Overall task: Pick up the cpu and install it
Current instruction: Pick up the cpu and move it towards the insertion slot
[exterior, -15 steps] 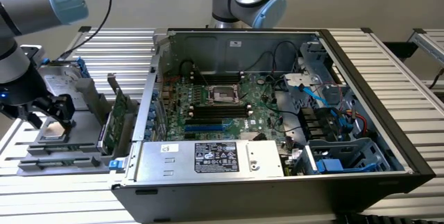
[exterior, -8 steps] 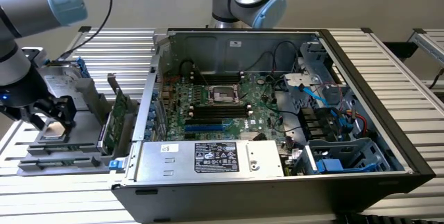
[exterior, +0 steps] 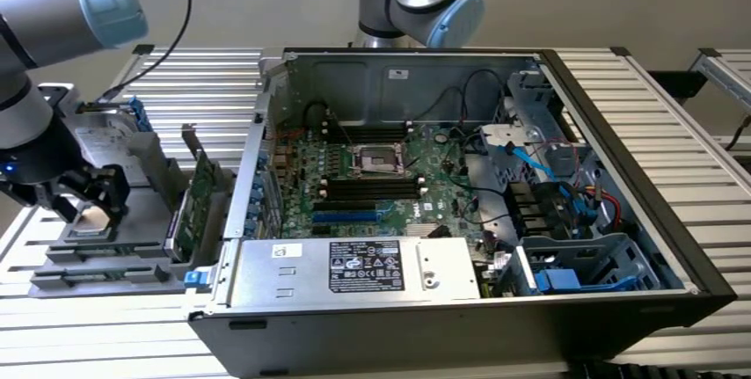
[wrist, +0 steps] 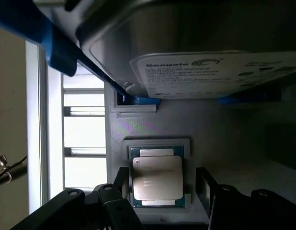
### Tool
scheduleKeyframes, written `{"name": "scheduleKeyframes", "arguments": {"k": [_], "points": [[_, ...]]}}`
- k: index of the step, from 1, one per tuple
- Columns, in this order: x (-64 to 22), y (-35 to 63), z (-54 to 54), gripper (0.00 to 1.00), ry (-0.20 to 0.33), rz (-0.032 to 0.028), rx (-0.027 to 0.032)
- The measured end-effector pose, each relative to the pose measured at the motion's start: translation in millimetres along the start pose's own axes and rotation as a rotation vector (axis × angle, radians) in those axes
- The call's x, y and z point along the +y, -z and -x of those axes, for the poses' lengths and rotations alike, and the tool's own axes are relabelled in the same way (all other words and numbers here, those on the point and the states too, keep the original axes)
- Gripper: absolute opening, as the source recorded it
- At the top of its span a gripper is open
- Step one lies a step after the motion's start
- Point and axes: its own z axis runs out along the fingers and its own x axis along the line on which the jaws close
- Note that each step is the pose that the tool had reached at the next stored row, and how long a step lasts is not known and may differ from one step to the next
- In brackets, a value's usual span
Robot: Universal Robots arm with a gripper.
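Note:
The cpu point(wrist: 156, 179), a small square chip with a silver-grey top, lies in a recess of the grey holder point(wrist: 153, 124). My gripper point(wrist: 162, 189) is open and lowered over it, one black finger point(wrist: 120, 184) on each side of the chip with small gaps left. In the exterior view the gripper point(exterior: 88, 207) hangs low over the cpu point(exterior: 91, 222) on the grey holder point(exterior: 100, 260) at that view's left. The open computer case point(exterior: 470, 177) lies in the middle, its motherboard's cpu socket point(exterior: 378, 161) uncovered.
A silver labelled hard drive point(wrist: 210, 72) with a blue bracket stands just beyond the cpu. A long green circuit card point(exterior: 200, 199) stands on edge between the holder and the case. A second arm point(exterior: 417, 1) rises behind the case. Slatted metal tabletop point(exterior: 657, 89) surrounds everything.

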Motion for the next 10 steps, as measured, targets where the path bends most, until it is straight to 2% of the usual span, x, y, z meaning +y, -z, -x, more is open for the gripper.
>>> {"name": "scheduleKeyframes", "arguments": {"k": [10], "points": [[-0.2, -4.4, -0.8, 0.67, 0.0, -0.0001, 0.0001]]}}
